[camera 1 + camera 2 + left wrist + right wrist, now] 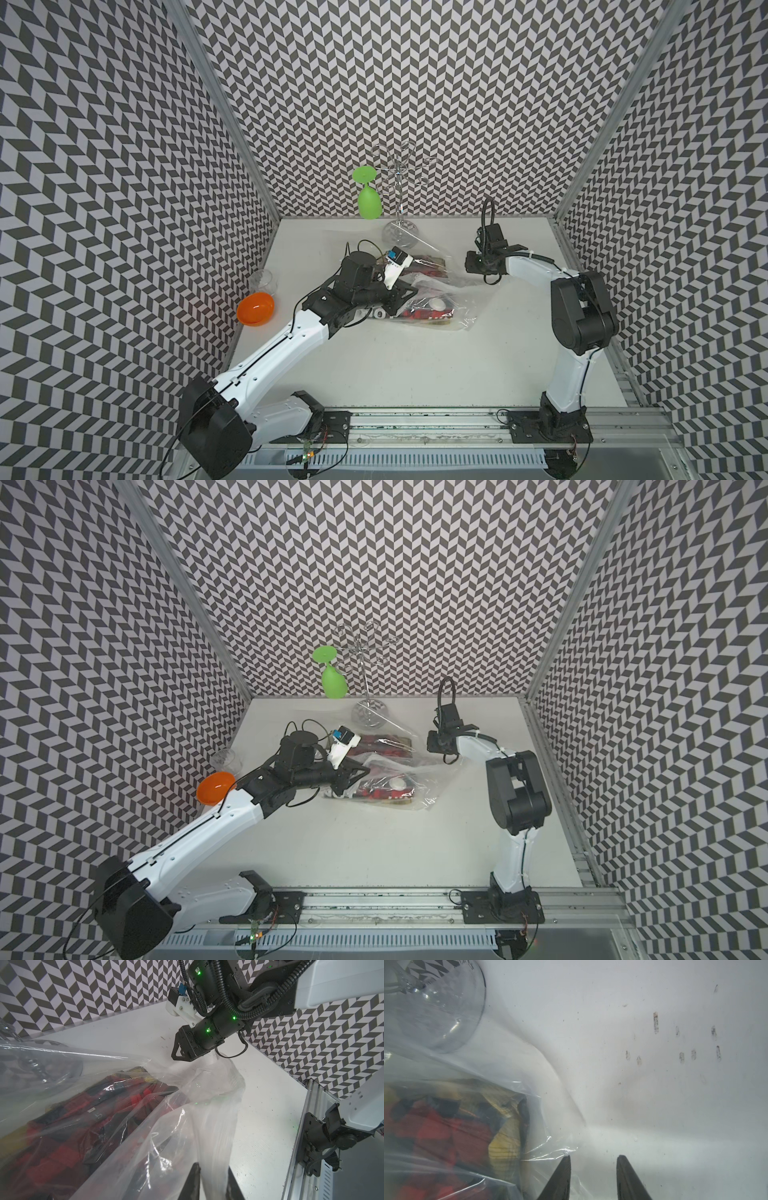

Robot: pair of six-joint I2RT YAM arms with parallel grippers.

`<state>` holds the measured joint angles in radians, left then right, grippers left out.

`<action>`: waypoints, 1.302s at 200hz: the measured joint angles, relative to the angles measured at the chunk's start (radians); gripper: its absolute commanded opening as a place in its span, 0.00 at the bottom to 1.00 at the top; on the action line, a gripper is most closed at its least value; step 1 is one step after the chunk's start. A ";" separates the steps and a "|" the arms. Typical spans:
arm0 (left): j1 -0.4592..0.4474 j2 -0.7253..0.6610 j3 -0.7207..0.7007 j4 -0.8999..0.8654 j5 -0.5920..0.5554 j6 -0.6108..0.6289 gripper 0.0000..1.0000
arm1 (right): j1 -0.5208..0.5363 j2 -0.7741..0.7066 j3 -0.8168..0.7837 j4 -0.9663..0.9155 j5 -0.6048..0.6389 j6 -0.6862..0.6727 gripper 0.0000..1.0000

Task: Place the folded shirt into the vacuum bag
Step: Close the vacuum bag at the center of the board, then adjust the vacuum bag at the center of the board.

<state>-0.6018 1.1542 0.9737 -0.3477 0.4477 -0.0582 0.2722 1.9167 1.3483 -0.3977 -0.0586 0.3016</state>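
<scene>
The vacuum bag (457,297) (419,771) lies crumpled mid-table, clear and crinkly, with its round white valve cap (438,304) facing up. The folded shirt (419,313) (83,1115) (446,1132), red and black plaid with some yellow, shows through the plastic, inside the bag. My left gripper (405,297) (213,1180) reaches in from the left. A bunched, taut strip of bag (216,1136) fills the gap between its jaws. My right gripper (469,266) (593,1159) hovers low over the bag's far right part, jaws apart, with only thin film and table showing between them.
A wire glass rack on a round base (399,237) stands just behind the bag, with a green glass (368,201) hanging upside down from it. A clear glass (264,280) and an orange bowl-like cup (255,308) sit by the left wall. The arms' mounting rail (415,419) runs along the front.
</scene>
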 measured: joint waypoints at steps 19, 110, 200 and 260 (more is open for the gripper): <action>0.000 -0.088 -0.015 -0.056 0.002 0.019 0.42 | 0.013 -0.042 -0.007 0.000 -0.031 0.004 0.42; 0.013 -0.196 0.262 -0.284 -0.016 -0.031 0.65 | 0.052 -0.126 0.019 -0.054 -0.126 -0.007 0.46; 0.055 -0.193 0.270 -0.214 -0.114 -0.122 0.66 | 0.055 -0.403 -0.177 -0.072 -0.164 -0.031 0.48; 0.190 -0.069 -0.229 -0.026 -0.129 -0.232 0.65 | 0.240 -0.435 -0.398 -0.007 -0.236 0.055 0.48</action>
<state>-0.4122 1.0855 0.7448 -0.3737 0.3183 -0.2897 0.5125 1.4822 0.9504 -0.4049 -0.2947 0.3561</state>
